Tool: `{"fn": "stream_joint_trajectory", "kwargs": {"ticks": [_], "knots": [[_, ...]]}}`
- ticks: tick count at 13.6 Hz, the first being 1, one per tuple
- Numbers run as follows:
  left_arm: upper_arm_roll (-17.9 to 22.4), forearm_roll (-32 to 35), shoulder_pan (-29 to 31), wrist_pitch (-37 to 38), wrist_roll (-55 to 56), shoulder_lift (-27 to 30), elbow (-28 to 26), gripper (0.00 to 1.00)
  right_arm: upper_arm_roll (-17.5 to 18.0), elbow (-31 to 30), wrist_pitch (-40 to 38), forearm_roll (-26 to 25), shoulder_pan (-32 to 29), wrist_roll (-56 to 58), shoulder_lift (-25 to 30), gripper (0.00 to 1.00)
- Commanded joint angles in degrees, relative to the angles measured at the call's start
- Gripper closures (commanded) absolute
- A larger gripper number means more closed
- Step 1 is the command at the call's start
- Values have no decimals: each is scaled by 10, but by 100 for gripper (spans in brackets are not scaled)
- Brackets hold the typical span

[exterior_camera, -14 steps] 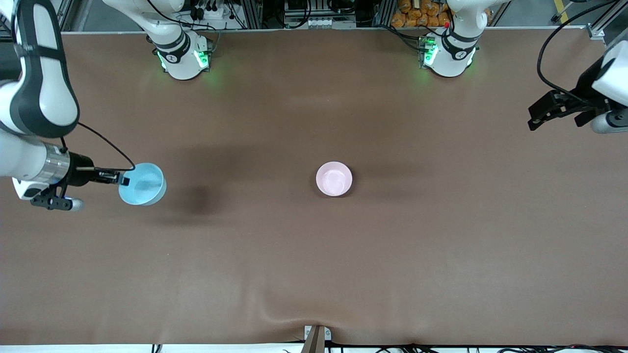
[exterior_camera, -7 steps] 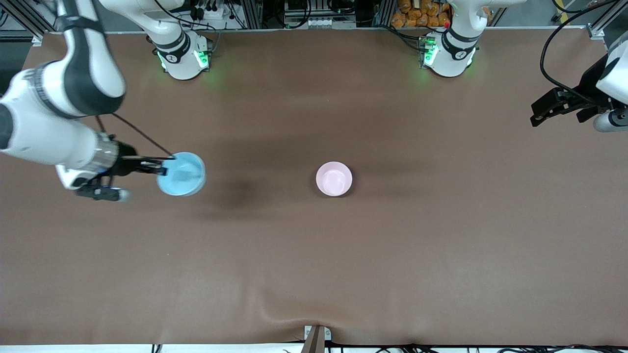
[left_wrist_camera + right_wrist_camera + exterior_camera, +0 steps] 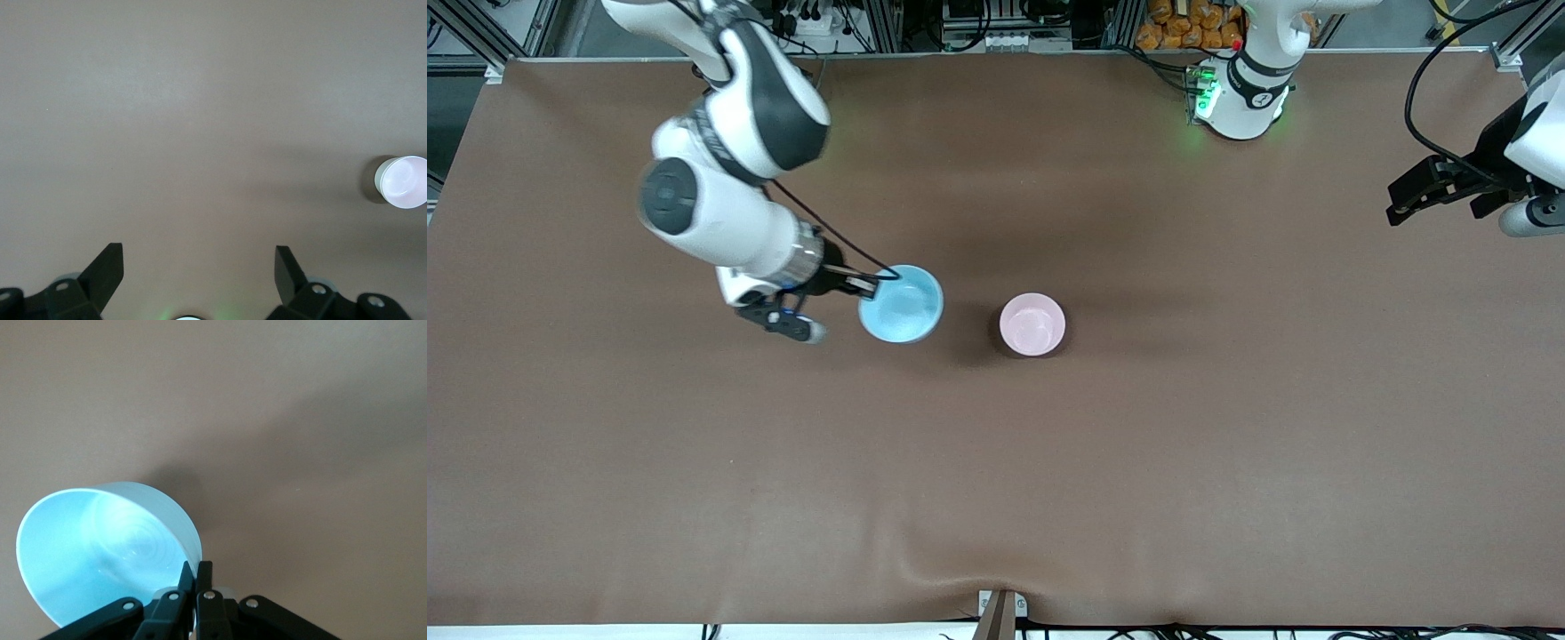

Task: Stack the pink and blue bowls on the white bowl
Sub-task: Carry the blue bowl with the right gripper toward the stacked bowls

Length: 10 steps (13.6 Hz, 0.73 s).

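- The right hand [image 3: 869,286] is pinching the rim of the blue bowl [image 3: 901,303], one finger inside the wall and one outside, and holding it up over the desk [image 3: 996,462] just beside the pink bowl [image 3: 1032,324].
- The pink bowl is sitting upright near the middle of the desk. In the left wrist view a pale outer wall is showing around it [image 3: 402,182], which may be the white bowl underneath, but I cannot tell for sure; no separate white bowl is showing anywhere.
- The left hand [image 3: 1440,192] is waiting over the left arm's end of the desk, its fingers [image 3: 105,265] spread wide and holding nothing.
- The blue bowl is looking light, stiff and glossy, so I am judging it slippery; a firm nip on the thin rim, as now, seems the sensible hold, since the round wall is offering nothing else to grab.
- Hanging from one edge, it is tilting in the right wrist view [image 3: 107,550], so it may need levelling before it can nest cleanly.
- A hard drop could chip it or knock the pink bowl aside.
- No brand, label or writing is showing on either bowl or on the desk.
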<state>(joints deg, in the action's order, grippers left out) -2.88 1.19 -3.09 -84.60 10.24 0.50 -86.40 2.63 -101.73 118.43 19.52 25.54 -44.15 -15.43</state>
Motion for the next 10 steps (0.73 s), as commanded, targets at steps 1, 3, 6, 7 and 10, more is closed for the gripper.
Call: {"fn": "stream_joint_trajectory", "kwargs": {"ticks": [1, 3, 6, 7, 10], "knots": [[1, -4, -4, 7, -5, 0, 3, 0, -9, 8, 90, 12, 52, -59, -53, 100], [0, -4, -4, 12, -5, 2, 2, 0, -9, 19, 154, 12, 72, -87, -94, 100], [0, -4, -3, 17, -5, 1, 4, 0, -9, 45, 167, 11, 104, -162, -137, 100], [0, -4, -3, 17, -5, 1, 4, 0, -9, 44, 169, 12, 112, -181, -139, 100], [-5, -4, -4, 17, 1, 1, 6, 0, -9, 43, 184, 14, 151, -215, -165, 100]]}}
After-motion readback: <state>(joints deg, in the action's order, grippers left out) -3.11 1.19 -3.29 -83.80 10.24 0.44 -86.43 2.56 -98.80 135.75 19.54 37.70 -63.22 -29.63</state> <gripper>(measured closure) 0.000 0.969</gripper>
